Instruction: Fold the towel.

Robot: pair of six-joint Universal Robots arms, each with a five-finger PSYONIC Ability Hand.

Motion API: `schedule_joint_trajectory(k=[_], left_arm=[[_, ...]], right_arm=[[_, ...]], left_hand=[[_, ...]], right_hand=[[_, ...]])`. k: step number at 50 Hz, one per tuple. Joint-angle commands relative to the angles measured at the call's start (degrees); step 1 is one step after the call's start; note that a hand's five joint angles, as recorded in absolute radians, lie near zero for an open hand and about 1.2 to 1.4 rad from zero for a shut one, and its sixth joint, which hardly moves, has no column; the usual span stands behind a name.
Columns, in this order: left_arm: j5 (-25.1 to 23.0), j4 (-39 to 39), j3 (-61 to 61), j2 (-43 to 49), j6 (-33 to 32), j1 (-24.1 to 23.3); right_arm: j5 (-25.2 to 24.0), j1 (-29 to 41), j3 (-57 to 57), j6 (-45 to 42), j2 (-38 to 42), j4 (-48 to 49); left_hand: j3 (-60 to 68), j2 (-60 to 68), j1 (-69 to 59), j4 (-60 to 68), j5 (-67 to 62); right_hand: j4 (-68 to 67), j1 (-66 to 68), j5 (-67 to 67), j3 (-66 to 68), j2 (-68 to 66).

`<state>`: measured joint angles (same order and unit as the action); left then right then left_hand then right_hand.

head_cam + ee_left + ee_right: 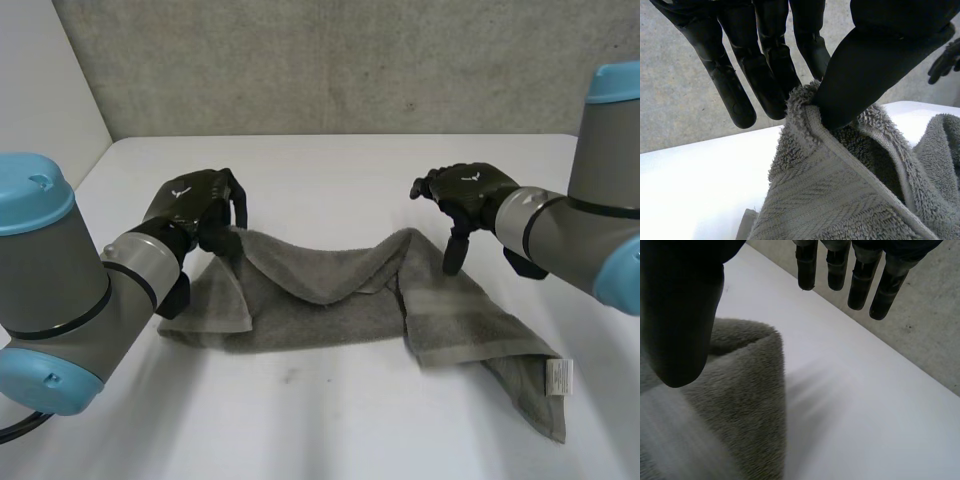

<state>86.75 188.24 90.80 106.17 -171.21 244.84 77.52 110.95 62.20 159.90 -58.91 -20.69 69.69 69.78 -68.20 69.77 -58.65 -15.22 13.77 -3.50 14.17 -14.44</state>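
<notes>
The left wrist view shows what the head view hides: the left hand [765,75] pinches the hem of the towel [840,190] between thumb and fingers, at a raised corner. In the right wrist view the right hand [680,315] is spread, fingers straight and grasping nothing, its thumb just over a towel fold on the table [865,415].

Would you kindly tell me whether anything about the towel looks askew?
Yes: the towel lies rumpled, not flat; its end with the tag trails crookedly toward the near edge of the table. The left robot hand pinches its far edge; the right robot hand is open.
</notes>
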Motion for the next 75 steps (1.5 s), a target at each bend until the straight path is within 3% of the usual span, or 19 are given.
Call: schedule_joint_trajectory(k=[1, 4, 6, 9, 23, 31, 44, 52, 54, 56, 57, 59, 61, 75], left_arm=[[0.0, -0.1, 0.1, -0.4, 0.1, 0.5], [0.1, 0.0, 0.5, -0.4, 0.1, 0.9], [0.1, 0.0, 1.0, -0.3, 0.1, 1.0], [0.1, 0.2, 1.4, -0.2, 0.1, 1.2], [0.1, 0.6, 1.7, 0.3, 0.1, 1.5], [0.2, 0.5, 1.8, 0.9, 0.1, 1.6], [0.2, 0.6, 2.5, 1.0, 0.1, 1.6], [0.2, 0.6, 2.5, 1.0, 0.1, 1.6], [0.2, 0.6, 2.5, 1.0, 0.1, 1.6], [0.2, 0.6, 2.5, 1.0, 0.1, 1.6], [0.2, 0.6, 2.5, 1.0, 0.1, 1.6], [0.2, 0.6, 2.5, 1.0, 0.1, 1.6], [0.2, 0.6, 2.5, 1.0, 0.1, 1.6], [0.2, 0.6, 2.8, 1.0, 0.1, 1.6]], right_arm=[[-0.5, 0.1, 14.1, 0.9, -7.8, 5.7], [-0.5, 0.1, 17.3, 0.8, -9.1, 7.6], [-0.4, 0.3, 24.0, -0.1, -11.8, 11.9], [-0.7, 0.4, 30.3, -0.5, -14.9, 16.7], [-3.2, 2.9, 51.0, -13.5, -17.3, 37.3], [-4.7, 5.6, 54.4, -16.1, -15.3, 45.0], [-3.6, 6.2, 53.8, -29.8, -6.6, 52.6], [0.1, 5.9, 54.3, -34.5, -6.6, 58.3], [1.6, 5.9, 54.4, -35.4, -7.1, 59.4], [2.4, 5.7, 54.3, -35.9, -7.7, 61.1], [2.4, 5.7, 54.3, -35.9, -7.7, 61.1], [2.2, 5.6, 54.0, -36.0, -8.1, 62.6], [2.1, 5.2, 53.9, -36.0, -8.1, 63.4], [2.0, 2.1, 53.1, -35.3, -10.4, 63.1]], left_hand=[[10.3, 10.2, -11.8, 10.2, -11.4], [10.3, 10.2, -11.8, 10.2, -11.4], [10.3, 10.2, -11.8, 10.2, -11.4], [10.3, 10.2, -11.8, 10.2, -11.4], [10.3, 10.2, -11.8, 10.2, -11.4], [10.3, 10.2, -11.8, 10.2, -11.4], [10.3, 10.2, -11.8, 10.2, -11.4], [10.3, 10.2, -11.8, 10.2, -11.4], [10.3, 10.2, -11.8, 10.2, -11.4], [10.3, 10.2, -11.8, 10.2, -11.4], [10.3, 10.2, -11.8, 10.2, -11.4], [10.3, 10.2, -11.8, 10.2, -11.4], [10.3, 10.2, -11.8, 10.2, -11.4], [10.3, 10.2, -11.8, 10.2, -11.4]], right_hand=[[5.2, -3.8, 3.5, -4.2, 4.4], [4.1, -2.7, 2.4, -3.1, 3.3], [-7.4, 8.9, -9.1, 8.5, -8.2], [-13.5, 15.0, -15.2, 14.6, -14.3], [-7.3, 8.8, -9.0, 8.4, -8.1], [-6.0, 7.4, -7.7, 7.0, -6.7], [-9.2, 10.6, -10.9, 10.2, -9.9], [-11.7, 13.1, -13.4, 12.7, -12.5], [-16.4, 17.8, -18.1, 17.4, -17.2], [-34.0, 35.4, -35.7, 35.0, -34.7], [-34.1, 35.5, -35.8, 35.1, -34.8], [-56.0, 57.5, -57.7, 57.1, -56.8], [-61.8, 63.2, -63.5, 62.8, -62.5], [-64.8, 66.2, -66.5, 65.8, -65.6]])
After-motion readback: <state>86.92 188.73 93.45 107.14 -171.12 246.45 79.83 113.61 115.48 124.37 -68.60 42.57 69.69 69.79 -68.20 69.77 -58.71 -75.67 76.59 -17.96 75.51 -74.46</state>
